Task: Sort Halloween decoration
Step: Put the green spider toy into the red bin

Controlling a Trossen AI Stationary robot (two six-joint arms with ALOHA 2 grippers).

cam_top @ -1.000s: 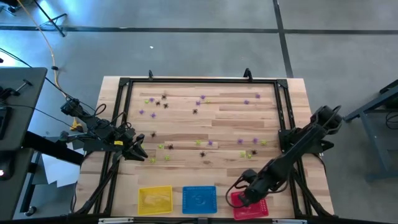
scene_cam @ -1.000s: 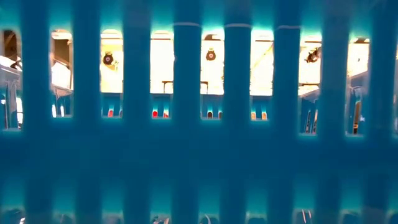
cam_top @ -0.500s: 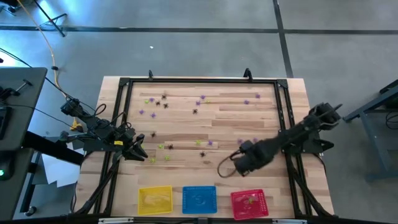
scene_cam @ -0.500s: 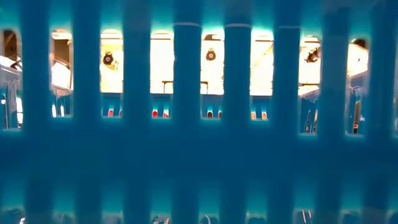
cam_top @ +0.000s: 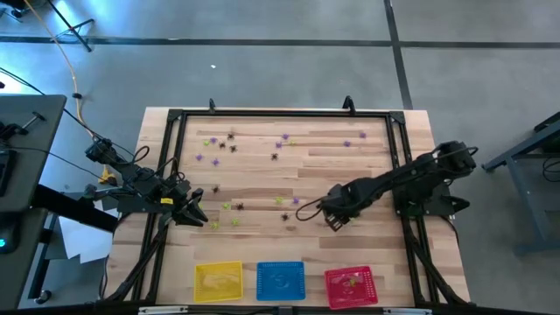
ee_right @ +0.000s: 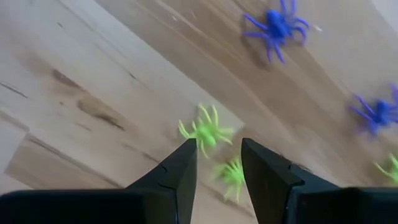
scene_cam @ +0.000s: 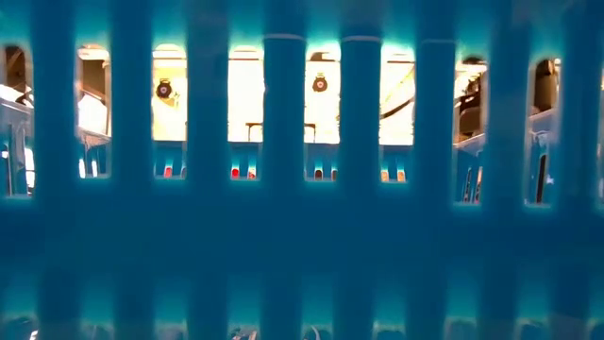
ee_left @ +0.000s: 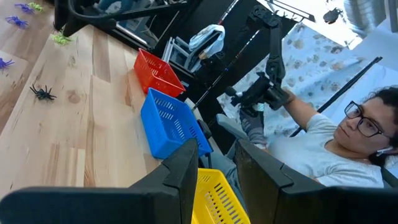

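**Right claw over two green spiders, mid-table**

The decorations are tiny plastic spiders (cam_top: 229,206), spiky-legged, in black, purple and yellow-green, scattered loose on the wooden table (cam_top: 420,131), mostly across the far and middle boards. One lies in the red basket (cam_top: 352,287) at the near edge, w/ the blue basket (cam_top: 281,280) and yellow basket (cam_top: 218,281) beside it in a row.

Right gripper (cam_top: 334,219) is out over mid-table, near the spiders on the right-hand side. Its wrist cam shows the fingers (ee_right: 180,174) apart, nothing between them, w/ two yellow-green spiders (ee_right: 205,132) on the wood just past the tips and purple spiders (ee_right: 275,26) further off. So released, empty.

Left gripper (cam_top: 197,213) sits at the left side of the table, near a black spider (cam_top: 215,189). Fingers (ee_left: 186,174) show a narrow gap, nothing held.

No readable writing or brand marks anywhere.

Views differ: the low cam is blocked by blue basket mesh (scene_cam: 283,236), only slits of bright room behind. Left wrist cam alone shows a seated person (ee_left: 336,143) w/ glasses beyond the table, gripping a control handle (ee_left: 264,93), plus a black spider (ee_left: 42,93) on the boards.
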